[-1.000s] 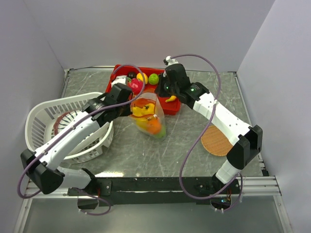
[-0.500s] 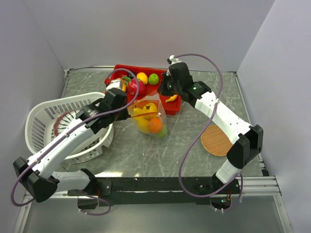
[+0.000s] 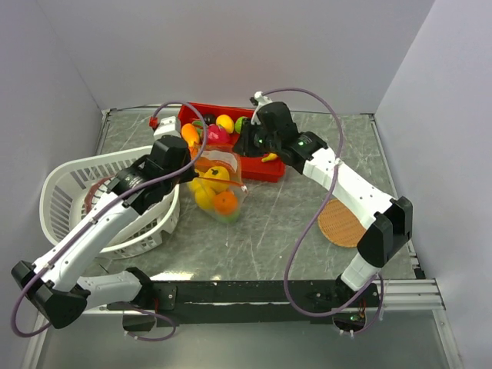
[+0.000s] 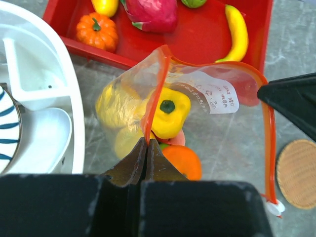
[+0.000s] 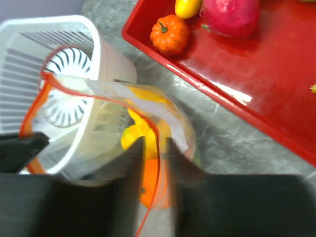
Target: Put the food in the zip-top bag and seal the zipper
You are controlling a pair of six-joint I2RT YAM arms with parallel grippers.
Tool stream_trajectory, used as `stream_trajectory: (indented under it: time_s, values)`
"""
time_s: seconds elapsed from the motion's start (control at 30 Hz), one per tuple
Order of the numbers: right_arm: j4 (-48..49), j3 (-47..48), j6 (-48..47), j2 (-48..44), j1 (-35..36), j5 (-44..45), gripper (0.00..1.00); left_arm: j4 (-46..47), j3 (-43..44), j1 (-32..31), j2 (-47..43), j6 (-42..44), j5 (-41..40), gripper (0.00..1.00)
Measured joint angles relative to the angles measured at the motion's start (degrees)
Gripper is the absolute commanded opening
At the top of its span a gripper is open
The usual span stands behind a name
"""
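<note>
**Top external view.** The zip-top bag [image 3: 237,189] is held up above the table [image 3: 284,231] between the white basket [image 3: 150,231] and the red tray [image 3: 270,173]. Its mouth faces the tray. A yellow pepper [image 3: 217,175] and an orange [image 3: 224,203] are inside it. The left gripper [image 3: 192,165] meets the bag's left edge. The right gripper [image 3: 241,146] is over the tray's near rim, at the far corner of the bag. Bare table extends in front of the bag and to its right as far as a woven coaster [image 3: 342,223].

**Left wrist view.** The left gripper's jaws are pressed together on the zipper [image 4: 268,148], with no gap at the tips. From the pinch point the strip rises, arcs across the top and runs down the right side to a white slider [image 4: 273,207]. The mouth stands open. The right gripper's dark tip touches the rim on the right side. The basket wall is just beside the bag on the left. The tray's near edge is just beyond the mouth. A pumpkin [image 4: 96,30], a pink fruit [image 4: 150,12] and a banana [image 4: 238,32] lie in the tray.

**Right wrist view.** The right fingers straddle the zipper, and a narrow gap is visible between them. The view is blurred, so it cannot be told whether they pinch the strip. The basket is behind the bag and the tray's rim is to the right.
</note>
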Motion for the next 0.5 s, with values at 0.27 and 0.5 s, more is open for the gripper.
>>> stream_trajectory:
  time_s: [0.27, 0.5]
  values:
    - [3.8, 0.0, -2.8, 0.1, -0.5, 0.0, 0.8, 3.5, -1.3, 2.0, 2.9, 4.3, -1.0, 0.01]
    - [5.8, 1.2, -2.5, -1.5, -8.4, 1.7, 0.78, 8.5, -4.3, 2.7, 2.9, 6.6, -0.8, 0.01]
